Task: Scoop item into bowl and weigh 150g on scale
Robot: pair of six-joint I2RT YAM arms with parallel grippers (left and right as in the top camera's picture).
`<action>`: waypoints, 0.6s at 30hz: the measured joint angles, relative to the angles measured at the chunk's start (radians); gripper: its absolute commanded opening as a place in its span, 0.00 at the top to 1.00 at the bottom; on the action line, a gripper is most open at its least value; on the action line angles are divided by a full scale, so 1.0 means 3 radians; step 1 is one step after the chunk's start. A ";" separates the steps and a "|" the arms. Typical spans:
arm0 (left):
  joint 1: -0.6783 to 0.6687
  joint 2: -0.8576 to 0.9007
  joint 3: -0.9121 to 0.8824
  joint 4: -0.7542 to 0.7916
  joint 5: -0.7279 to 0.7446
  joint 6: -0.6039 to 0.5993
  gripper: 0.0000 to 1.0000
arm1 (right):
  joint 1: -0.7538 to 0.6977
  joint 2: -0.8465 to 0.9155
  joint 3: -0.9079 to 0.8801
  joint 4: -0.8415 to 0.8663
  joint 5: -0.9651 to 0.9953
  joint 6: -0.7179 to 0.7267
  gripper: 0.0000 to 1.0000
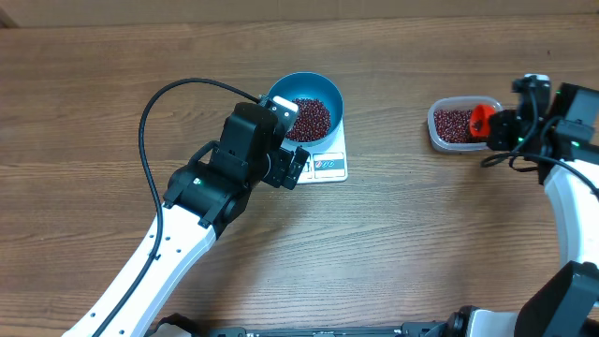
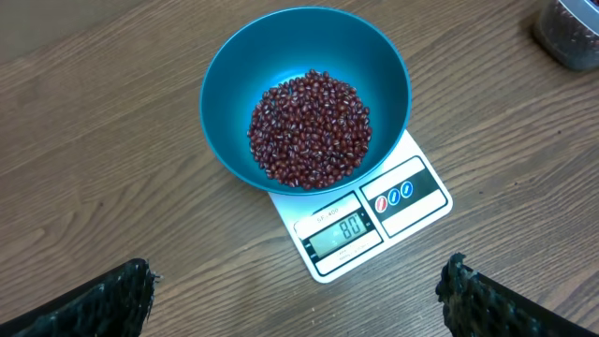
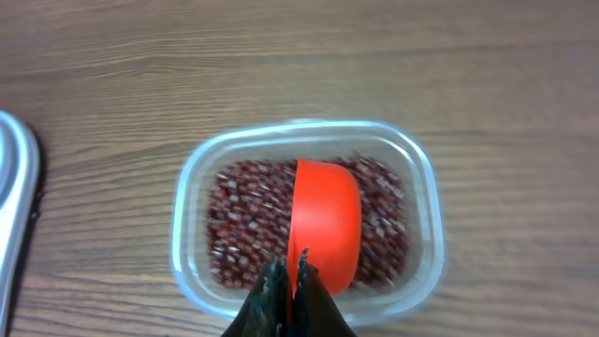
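The blue bowl [image 1: 324, 83] [image 2: 234, 84] stands on the white scale [image 1: 329, 166] [image 2: 413, 190] and holds a heap of red-brown beans [image 1: 310, 117] [image 2: 310, 127]. The scale's display reads 80. My left gripper [image 1: 291, 161] [image 2: 298, 281] hovers open just in front of the scale, with nothing between its fingers. Far right, my right gripper [image 1: 497, 127] [image 3: 292, 272] is shut on the handle of an orange scoop [image 1: 481, 119] [image 3: 328, 221]. The scoop sits over the beans [image 3: 243, 220] in a clear plastic tub [image 1: 436, 126] [image 3: 187, 211].
The left arm's black cable [image 1: 150, 112] loops over the table left of the bowl. The scale's edge [image 3: 14, 215] shows at the far left of the right wrist view. Bare wooden table [image 1: 402, 225] lies between the scale and the tub.
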 measured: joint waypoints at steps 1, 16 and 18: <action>0.0000 0.0000 0.0000 0.0000 0.0000 0.0000 0.00 | 0.0043 0.0003 0.0000 0.0022 0.0000 -0.0039 0.96; 0.0000 0.0000 0.0000 0.0001 0.0000 0.0000 0.00 | 0.0193 0.0220 0.0000 0.0169 0.0528 -0.0425 0.96; 0.0000 0.0000 0.0000 0.0000 0.0000 0.0000 0.01 | 0.0198 0.0257 0.0000 0.0196 0.0579 -0.0456 0.96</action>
